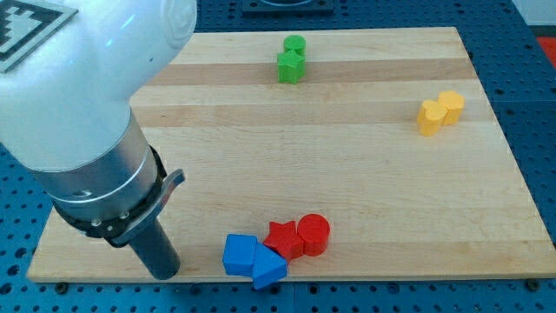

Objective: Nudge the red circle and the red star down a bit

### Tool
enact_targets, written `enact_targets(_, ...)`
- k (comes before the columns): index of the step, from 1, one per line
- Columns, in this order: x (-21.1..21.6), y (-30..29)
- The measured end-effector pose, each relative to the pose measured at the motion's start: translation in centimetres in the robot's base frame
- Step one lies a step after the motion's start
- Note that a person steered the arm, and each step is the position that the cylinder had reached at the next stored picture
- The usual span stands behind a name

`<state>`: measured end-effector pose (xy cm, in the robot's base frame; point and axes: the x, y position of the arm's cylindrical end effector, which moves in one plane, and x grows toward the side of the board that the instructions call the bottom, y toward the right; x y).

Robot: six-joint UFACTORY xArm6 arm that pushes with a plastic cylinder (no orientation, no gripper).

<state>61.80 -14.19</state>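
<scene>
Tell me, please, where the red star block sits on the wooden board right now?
The red star block lies near the view's bottom edge, centre, touching the red circle block on its right and the blue blocks on its lower left.

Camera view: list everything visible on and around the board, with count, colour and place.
Red circle: 1, red, bottom centre, touching the red star.
Red star: 1, red, just left of the circle.
Blue blocks: 2, blue, bottom edge, left of and below the star; exact shapes unclear.
Green blocks: 2, green, top centre, touching.
Yellow blocks: 2, yellow, right side, touching.
Board: 1, light wood, on a blue surface.
My tip: 1, dark rod end, bottom left, left of the blue blocks, apart from them.
</scene>
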Motion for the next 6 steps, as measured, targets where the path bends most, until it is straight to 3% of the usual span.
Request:
enact_targets(1,-0.1,0.1)
enact_targets(2,-5.2,1.8)
enact_targets(3,-13.7,4.9)
enact_targets(4,-18.2,10.7)
enact_targets(5,-12.0,19.2)
enact_targets(6,-11.4,19.3)
